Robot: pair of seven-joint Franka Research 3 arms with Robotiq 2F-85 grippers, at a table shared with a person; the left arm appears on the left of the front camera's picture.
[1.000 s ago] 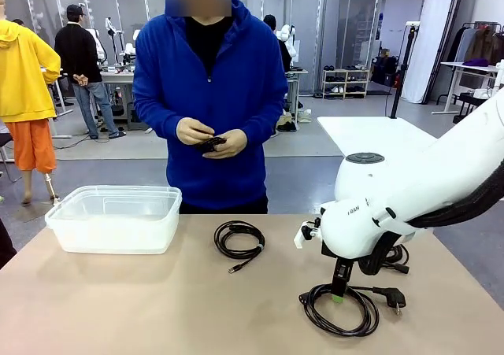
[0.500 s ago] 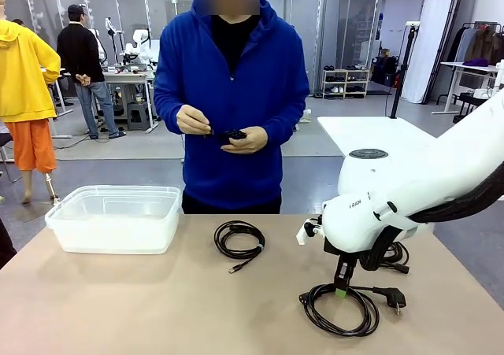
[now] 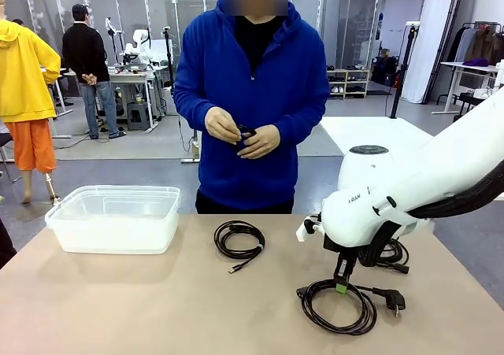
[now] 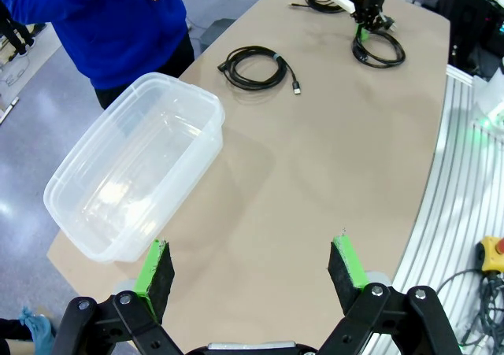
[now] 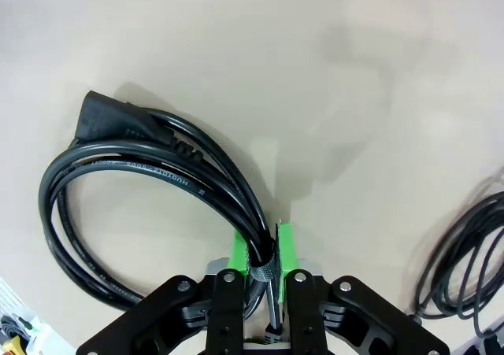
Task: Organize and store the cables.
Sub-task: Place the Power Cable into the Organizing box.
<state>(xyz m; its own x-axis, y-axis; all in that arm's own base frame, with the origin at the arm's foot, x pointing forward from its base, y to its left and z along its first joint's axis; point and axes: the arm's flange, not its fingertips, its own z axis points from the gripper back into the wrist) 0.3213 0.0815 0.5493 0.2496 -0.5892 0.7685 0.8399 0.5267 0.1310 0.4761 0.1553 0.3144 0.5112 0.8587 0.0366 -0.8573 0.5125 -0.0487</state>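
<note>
- Cables (image 3: pixel 250 250) on the tan surface (image 3: pixel 157 308), seen from the front. The thin coil (image 3: pixel 239 239) with a small metal-tipped connector lies alone in the middle. The thick power cord (image 3: pixel 337 308) lies near the front right, its plug (image 3: pixel 391 297) pointing right. A third coil (image 3: pixel 395 254) sits half hidden behind the right arm.
- The right pincer (image 3: pixel 340 286) points straight down onto the far side of the power cord's coil. The clear plastic bin (image 3: pixel 110 241) stands empty at the left, lid off, which I take to be where the coils go.
- The person's hands (image 3: pixel 240 131) work at something small and dark at chest height, well above the surface. I cannot tell what it is.
- From the left wrist, the left pincer (image 4: pixel 250 245) hangs wide open with nothing between its green pads (image 4: pixel 157 264). It sits over bare surface beside the bin, apparently waiting. The bin's walls are glossy and see-through, with rounded corners.
- Farther off in this view, the thin coil lies flat and loosely round. Beyond it is the power cord under the other arm.
- From the right wrist, the right pincer is closed on the power cord where a dark strap (image 5: pixel 264 267) binds the loops. That seems a sensible hold, since the whole bundle should lift as one.
- The cord is smooth rubbery black with faint white print, wound in stiff oval turns, and ends in a blocky moulded connector (image 5: pixel 110 119).
</note>
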